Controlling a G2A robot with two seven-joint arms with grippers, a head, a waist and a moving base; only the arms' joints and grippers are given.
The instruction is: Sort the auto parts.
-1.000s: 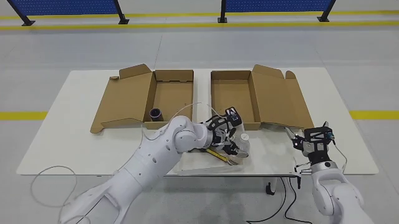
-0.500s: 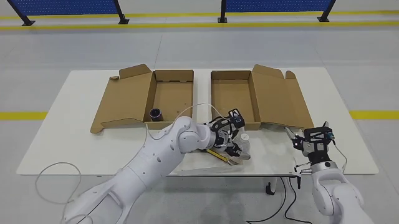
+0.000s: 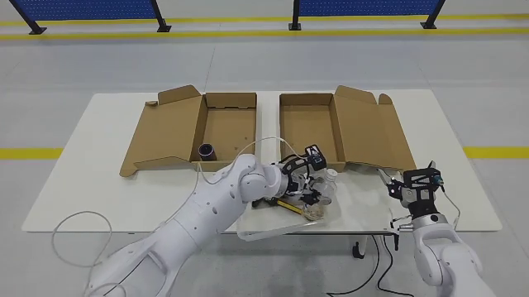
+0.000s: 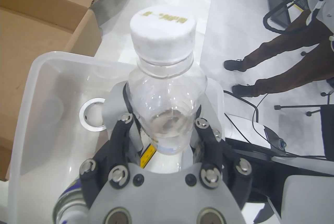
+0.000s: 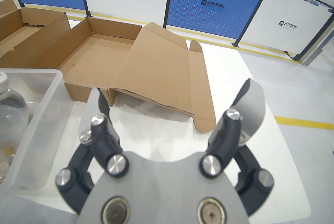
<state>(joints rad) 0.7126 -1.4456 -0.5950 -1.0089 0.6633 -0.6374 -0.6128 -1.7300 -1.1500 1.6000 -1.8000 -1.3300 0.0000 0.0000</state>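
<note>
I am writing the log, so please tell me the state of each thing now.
left gripper: shut on the bottle.
bottle: capped, held over the clear bin.
right gripper: open, holding nothing.
left box: open, dark part inside.
right box: open.

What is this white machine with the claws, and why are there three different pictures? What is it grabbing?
It is a robot with two arms, each ending in a claw called a gripper. One picture looks down from above on the table, with an open box, a second box and a clear tub. The other two come from cameras on the wrists. The left gripper holds a clear bottle over the tub, where a metal ring lies. The right gripper is open and empty.
</note>
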